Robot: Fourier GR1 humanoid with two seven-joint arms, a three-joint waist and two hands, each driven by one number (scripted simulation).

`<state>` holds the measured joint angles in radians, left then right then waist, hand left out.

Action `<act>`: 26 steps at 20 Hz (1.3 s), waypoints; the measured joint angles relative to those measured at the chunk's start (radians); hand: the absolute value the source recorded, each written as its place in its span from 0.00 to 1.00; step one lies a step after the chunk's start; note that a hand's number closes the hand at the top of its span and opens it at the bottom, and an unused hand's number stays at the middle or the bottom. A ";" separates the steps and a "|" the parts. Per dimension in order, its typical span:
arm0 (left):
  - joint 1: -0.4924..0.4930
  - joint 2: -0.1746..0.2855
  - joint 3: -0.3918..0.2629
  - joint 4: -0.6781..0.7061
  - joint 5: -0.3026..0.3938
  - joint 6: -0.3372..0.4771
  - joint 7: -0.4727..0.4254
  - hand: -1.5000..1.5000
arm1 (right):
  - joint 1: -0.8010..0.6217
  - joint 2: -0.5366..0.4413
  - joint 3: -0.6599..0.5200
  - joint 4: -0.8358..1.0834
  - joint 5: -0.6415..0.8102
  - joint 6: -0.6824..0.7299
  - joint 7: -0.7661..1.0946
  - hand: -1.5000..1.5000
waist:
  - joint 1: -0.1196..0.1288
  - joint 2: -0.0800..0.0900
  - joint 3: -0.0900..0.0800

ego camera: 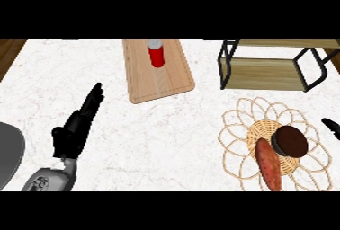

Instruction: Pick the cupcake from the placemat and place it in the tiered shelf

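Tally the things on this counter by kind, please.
Foods: 2, cupcake, sweet potato
Red bottle: 1
Cutting board: 1
Placemat: 1
Tiered shelf: 1
Grey object cut off at left: 1
Total: 7

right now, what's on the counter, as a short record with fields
cupcake: on woven placemat, untouched
sweet potato: on placemat, left of cupcake
tiered shelf: beyond placemat, far right
cutting board: far centre, red bottle upright on it
left hand: left side, open, holding nothing
right hand: only a tip at right edge
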<state>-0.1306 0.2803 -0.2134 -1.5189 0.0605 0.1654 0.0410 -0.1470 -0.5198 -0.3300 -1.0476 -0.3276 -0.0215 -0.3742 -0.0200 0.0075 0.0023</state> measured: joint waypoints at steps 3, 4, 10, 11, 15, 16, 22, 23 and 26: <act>-0.014 -0.025 -0.007 0.037 -0.015 0.001 -0.020 0.50 | 0.007 -0.051 -0.009 0.035 -0.022 0.128 -0.029 0.00 | 0.008 -0.003 -0.001; -0.023 -0.027 -0.002 0.045 -0.014 -0.001 -0.018 0.50 | 0.020 -0.074 0.003 0.034 -0.013 0.168 -0.030 0.00 | 0.008 -0.004 -0.001; -0.034 -0.033 0.008 0.063 -0.018 -0.016 -0.022 0.50 | 0.043 -0.190 0.073 -0.052 0.061 0.270 0.050 0.00 | 0.013 -0.008 -0.003; -0.036 -0.034 0.011 0.065 -0.017 -0.019 -0.024 0.50 | 0.043 -0.208 0.079 -0.080 0.066 0.278 0.084 0.00 | 0.013 -0.008 -0.003; -0.046 -0.043 0.016 0.076 -0.026 -0.019 -0.022 0.50 | 0.044 -0.279 0.113 -0.205 0.093 0.305 0.223 0.00 | 0.012 -0.010 -0.004; -0.050 -0.043 0.018 0.077 -0.028 -0.019 -0.016 0.50 | 0.052 -0.299 0.124 -0.236 0.101 0.320 0.251 0.00 | 0.011 -0.010 -0.005; -0.039 -0.056 0.015 0.078 -0.037 -0.017 -0.029 0.50 | 0.092 -0.416 0.209 -0.427 0.192 0.385 0.424 0.00 | 0.009 -0.012 -0.005; -0.042 -0.061 0.011 0.074 -0.044 -0.011 -0.020 0.50 | 0.102 -0.428 0.221 -0.464 0.207 0.388 0.455 0.00 | 0.008 -0.012 -0.005; -0.032 -0.063 0.015 0.070 -0.046 -0.019 -0.026 0.50 | 0.104 -0.458 0.235 -0.541 0.239 0.404 0.553 0.00 | 0.012 -0.011 -0.004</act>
<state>-0.1628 0.2177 -0.1988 -1.4486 0.0142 0.1469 0.0155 -0.0426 -0.9775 -0.0953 -1.5887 -0.0890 0.3828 0.1790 -0.0082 -0.0036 -0.0020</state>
